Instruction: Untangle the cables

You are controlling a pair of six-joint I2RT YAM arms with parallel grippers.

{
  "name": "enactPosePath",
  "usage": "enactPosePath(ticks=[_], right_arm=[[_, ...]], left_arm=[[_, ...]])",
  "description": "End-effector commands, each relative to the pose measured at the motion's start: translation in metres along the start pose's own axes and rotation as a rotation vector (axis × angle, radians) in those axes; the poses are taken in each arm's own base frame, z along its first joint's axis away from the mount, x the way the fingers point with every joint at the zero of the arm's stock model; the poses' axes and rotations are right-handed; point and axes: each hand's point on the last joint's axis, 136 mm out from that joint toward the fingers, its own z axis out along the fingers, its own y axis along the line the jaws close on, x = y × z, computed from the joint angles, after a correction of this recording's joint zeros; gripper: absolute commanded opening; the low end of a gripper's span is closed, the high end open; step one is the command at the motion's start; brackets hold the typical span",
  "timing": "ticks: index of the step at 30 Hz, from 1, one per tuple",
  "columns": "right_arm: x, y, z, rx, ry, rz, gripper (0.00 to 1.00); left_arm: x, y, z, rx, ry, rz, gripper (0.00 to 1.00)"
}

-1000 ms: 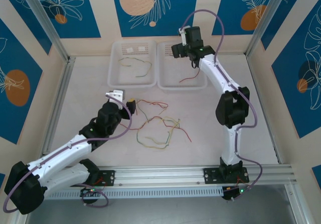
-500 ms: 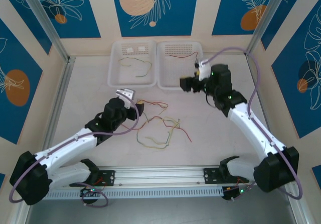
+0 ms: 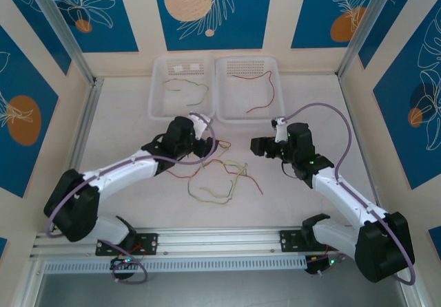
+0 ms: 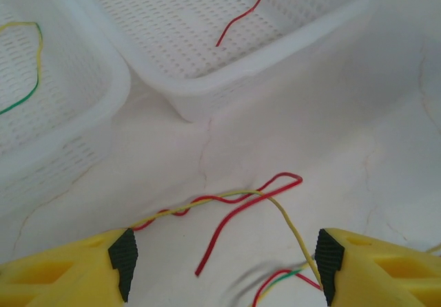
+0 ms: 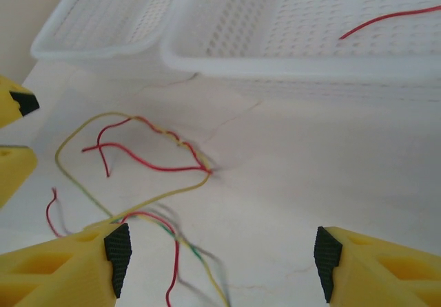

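cables [image 4: 234,195] beside left end effector [image 4: 224,266], near right end effector [image 5: 220,259]

Two matching robot arms, the left arm [image 3: 120,171] and the right arm [image 3: 344,195] — smooth white link shells joined by chunky black joint housings. A thin purple-grey hose [image 3: 318,109] runs along each. The left gripper [image 4: 226,264] and right gripper [image 5: 222,257] have blocky bright yellow fingers [image 4: 55,276] faced with black pads [image 4: 124,260]. Tiny green lights [image 3: 331,260] glow at the black bases [image 3: 322,230].
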Motion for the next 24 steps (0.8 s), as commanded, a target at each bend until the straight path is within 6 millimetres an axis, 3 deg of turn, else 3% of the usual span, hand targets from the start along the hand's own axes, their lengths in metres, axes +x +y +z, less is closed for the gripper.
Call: enactPosePath(ticks=[1, 6, 11, 24], right_arm=[[-0.034, -0.003, -0.002, 0.041, -0.140, 0.023, 0.73], [-0.049, -0.001, -0.003, 0.048, -0.176, 0.036, 0.73], [-0.052, -0.004, -0.006, 0.061, -0.201, 0.046, 0.74], [-0.060, 0.000, -0.012, 0.049, -0.248, 0.050, 0.75]], left_arm=[[-0.009, 0.004, 0.009, -0.023, 0.026, 0.063, 0.69], [-0.014, 0.001, 0.021, 0.008, 0.068, 0.111, 0.64], [-0.010, -0.027, 0.020, 0.175, 0.148, 0.176, 0.63], [0.014, -0.025, 0.050, 0.191, 0.276, 0.254, 0.71]])
